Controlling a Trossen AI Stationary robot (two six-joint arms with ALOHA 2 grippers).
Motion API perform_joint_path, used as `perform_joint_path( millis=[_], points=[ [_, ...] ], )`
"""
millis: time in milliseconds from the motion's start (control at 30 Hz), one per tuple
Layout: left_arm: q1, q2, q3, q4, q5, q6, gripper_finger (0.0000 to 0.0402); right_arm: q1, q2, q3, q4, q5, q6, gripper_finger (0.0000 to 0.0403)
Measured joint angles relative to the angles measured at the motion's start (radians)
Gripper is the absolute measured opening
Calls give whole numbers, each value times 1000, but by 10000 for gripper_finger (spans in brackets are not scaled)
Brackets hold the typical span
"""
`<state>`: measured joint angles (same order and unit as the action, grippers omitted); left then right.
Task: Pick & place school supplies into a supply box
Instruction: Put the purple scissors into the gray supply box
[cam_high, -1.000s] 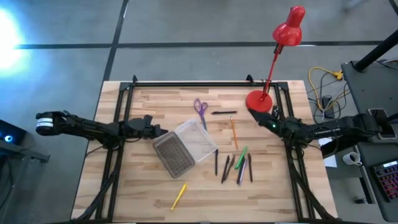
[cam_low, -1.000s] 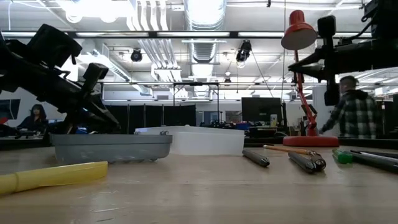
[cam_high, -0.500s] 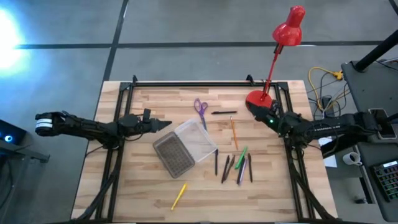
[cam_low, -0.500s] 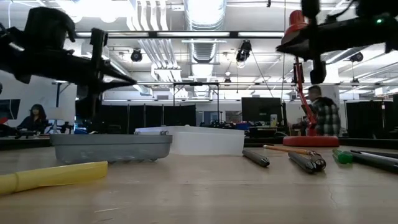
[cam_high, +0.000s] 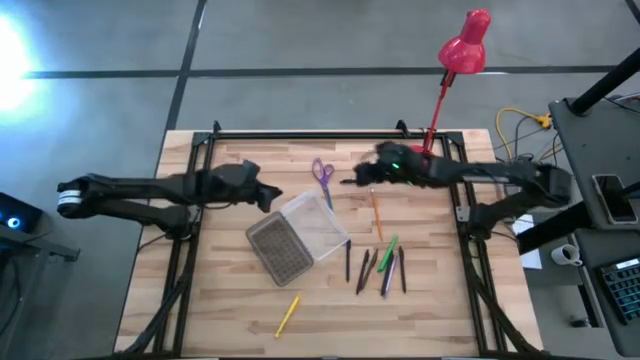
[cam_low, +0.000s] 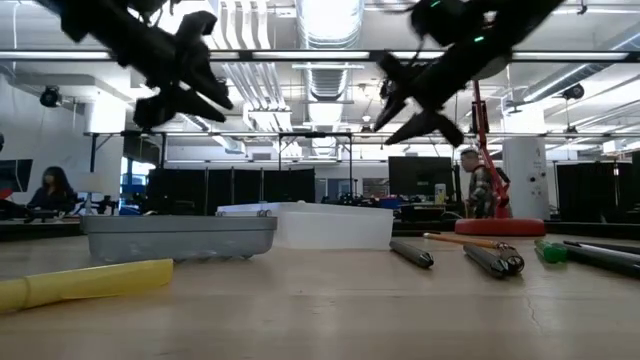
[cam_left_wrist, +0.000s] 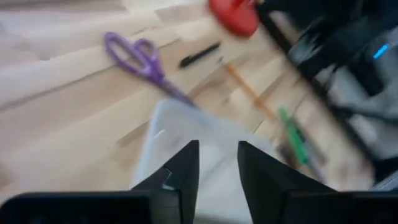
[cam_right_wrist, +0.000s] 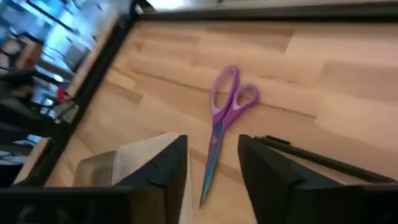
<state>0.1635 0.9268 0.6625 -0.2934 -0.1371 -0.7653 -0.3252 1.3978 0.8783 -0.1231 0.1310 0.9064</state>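
Note:
The open supply box (cam_high: 297, 236) lies mid-table, its clear half (cam_high: 317, 228) beside its ribbed grey half (cam_high: 277, 249). Purple scissors (cam_high: 322, 172) and a black pen (cam_high: 362, 181) lie flat beyond it. An orange pencil (cam_high: 376, 212), a green pen (cam_high: 388, 248) and several dark pens (cam_high: 370, 270) lie to its right, and a yellow pen (cam_high: 288, 315) lies near the table's near edge. My left gripper (cam_high: 272, 196) is open, raised over the box's left side. My right gripper (cam_high: 356, 178) is open, raised near the black pen and scissors (cam_right_wrist: 221, 118).
The red desk lamp (cam_high: 455, 60) stands at the far right of the table, its base (cam_left_wrist: 233, 15) behind my right arm. Black frame rails (cam_high: 300, 135) run along the far and side edges. A person (cam_low: 480, 185) stands in the room beyond.
My right gripper has swung from the lamp base toward the table's left, and is now by the black pen and scissors. My left gripper has risen and moved slightly right and far, over the box's edge. The supplies and box have stayed put.

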Motion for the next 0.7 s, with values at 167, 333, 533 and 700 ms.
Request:
perform_joint_path(
  millis=[167, 333, 533, 700],
  points=[
    [-1, -39, 108, -173, 0, 115, 102, -35, 264, 221, -182, -100, 27, 175],
    [-1, -139, 77, -179, 3, 136, 102, -30, 477, 423, -377, -96, 27, 180],
    [-1, -256, -18, -175, 4, 117, 102, -38, 599, 600, -427, -78, 40, 180],
    [-1, -316, -75, -172, 4, 117, 102, -43, 669, 725, -459, -60, 41, 174]
  ],
)
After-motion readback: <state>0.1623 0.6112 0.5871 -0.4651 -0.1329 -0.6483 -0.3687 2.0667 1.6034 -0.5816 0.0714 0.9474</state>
